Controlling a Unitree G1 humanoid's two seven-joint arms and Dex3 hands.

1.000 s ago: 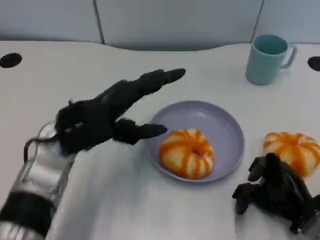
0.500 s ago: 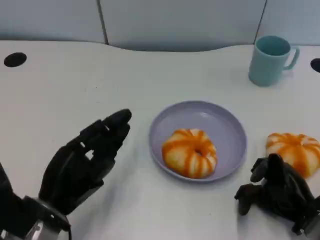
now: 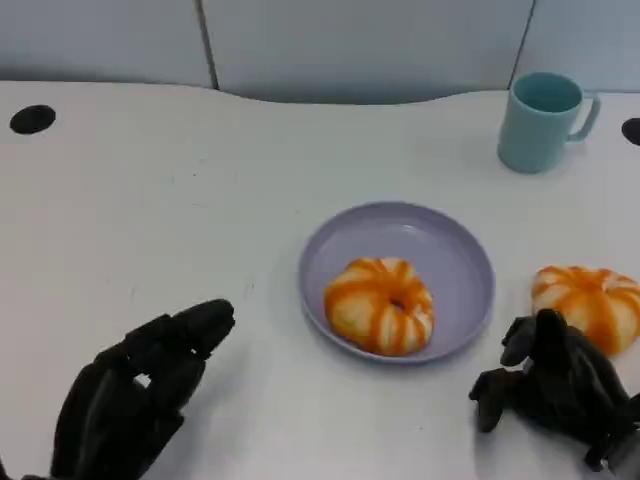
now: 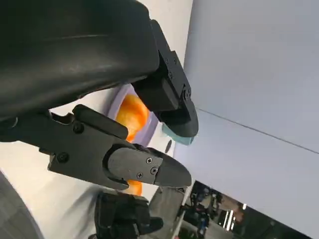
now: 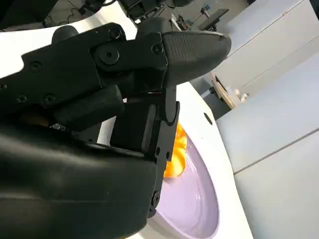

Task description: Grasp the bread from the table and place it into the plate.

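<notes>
An orange-striped bread (image 3: pixel 380 305) lies inside the lilac plate (image 3: pixel 452 252) at the table's middle. A second striped bread (image 3: pixel 588 303) sits on the table right of the plate. My left hand (image 3: pixel 135 395) is low at the near left, well clear of the plate, fingers apart and holding nothing. My right hand (image 3: pixel 555 385) rests near the front edge just before the second bread, fingers loosely bent, holding nothing. In the left wrist view the bread (image 4: pixel 132 114) shows past my fingers (image 4: pixel 134 167). In the right wrist view the bread (image 5: pixel 174 152) lies on the plate (image 5: pixel 194 199).
A teal mug (image 3: pixel 540 120) stands at the back right. Two dark round holes mark the tabletop at the far left (image 3: pixel 32 119) and far right (image 3: pixel 630 130). A grey panel wall runs behind the table.
My left hand has drawn back from beside the plate toward the near left edge, lower in the picture. The right hand, both breads and the plate have stayed put.
</notes>
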